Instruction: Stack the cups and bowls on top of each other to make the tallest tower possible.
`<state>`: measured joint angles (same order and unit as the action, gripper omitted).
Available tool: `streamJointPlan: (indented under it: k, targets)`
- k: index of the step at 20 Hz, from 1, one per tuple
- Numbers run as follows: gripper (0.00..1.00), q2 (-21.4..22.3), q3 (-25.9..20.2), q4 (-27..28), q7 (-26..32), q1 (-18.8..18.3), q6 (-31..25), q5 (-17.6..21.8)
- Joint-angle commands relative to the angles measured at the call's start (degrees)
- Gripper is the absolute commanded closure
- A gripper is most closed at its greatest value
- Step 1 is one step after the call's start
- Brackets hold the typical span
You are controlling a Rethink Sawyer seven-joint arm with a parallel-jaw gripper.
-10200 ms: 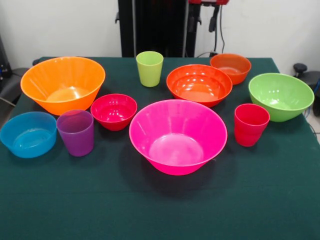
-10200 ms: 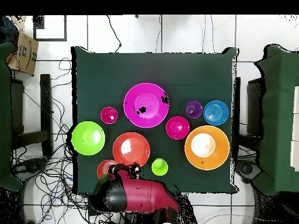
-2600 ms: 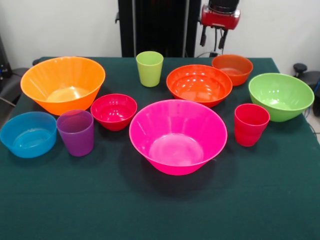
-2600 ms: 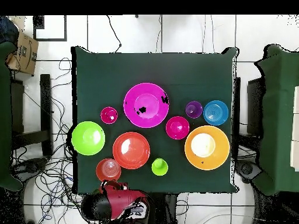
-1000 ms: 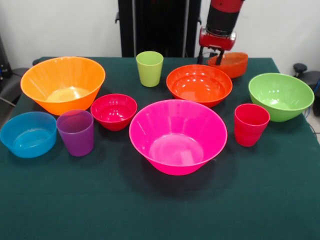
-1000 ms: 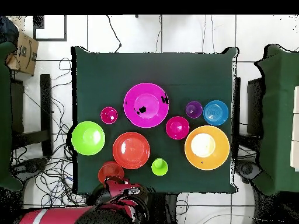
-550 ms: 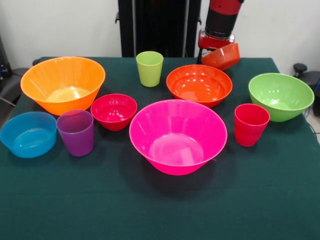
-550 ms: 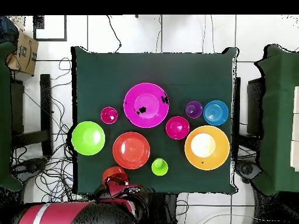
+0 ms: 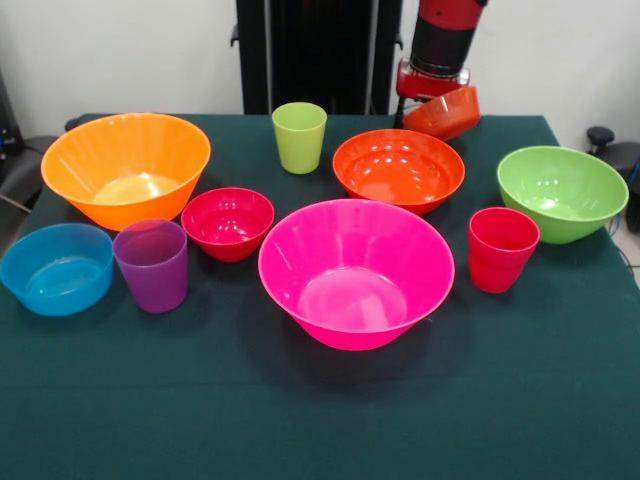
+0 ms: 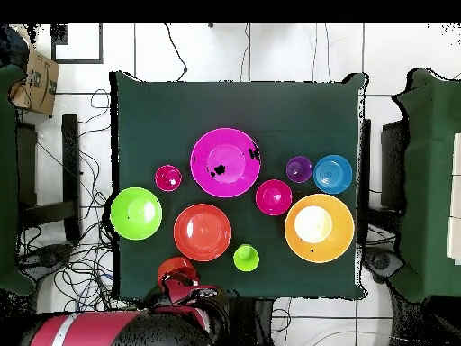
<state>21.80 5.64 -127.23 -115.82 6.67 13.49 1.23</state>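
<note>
My gripper (image 9: 428,98) is open at the rim of the small orange bowl (image 9: 446,112), which sits tilted at the table's back right corner, also seen as the small orange bowl (image 10: 176,269) from overhead. The wide pink bowl (image 9: 355,270) sits in the middle with nothing in it. Around it stand the orange-red bowl (image 9: 398,168), green bowl (image 9: 562,192), yellow-orange bowl (image 9: 125,165), small red bowl (image 9: 227,222) and blue bowl (image 9: 56,267). The lime cup (image 9: 299,137), purple cup (image 9: 151,265) and red cup (image 9: 502,249) stand upright and apart. No tower stands.
The dark green table (image 9: 320,420) has open cloth along its near side. From overhead, cables (image 10: 81,270) lie on the floor beside the table edge, and my red arm (image 10: 81,332) reaches in from the bottom left.
Over the last seconds the arm came down onto the small orange bowl and tilted it. In the last half second nothing visibly moved.
</note>
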Motion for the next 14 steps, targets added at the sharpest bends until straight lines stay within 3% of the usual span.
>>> streamJointPlan:
  k: [1, 8, 14]
  targets:
    - [0.0, -3.1, -9.2, 7.6, -13.4, -2.3, 8.2, -1.8]
    - [0.0, -4.3, -11.7, 9.9, -13.3, -3.4, 9.1, -1.5]
    - [0.0, -5.1, -15.4, 10.8, -14.0, -6.4, 13.9, 2.3]
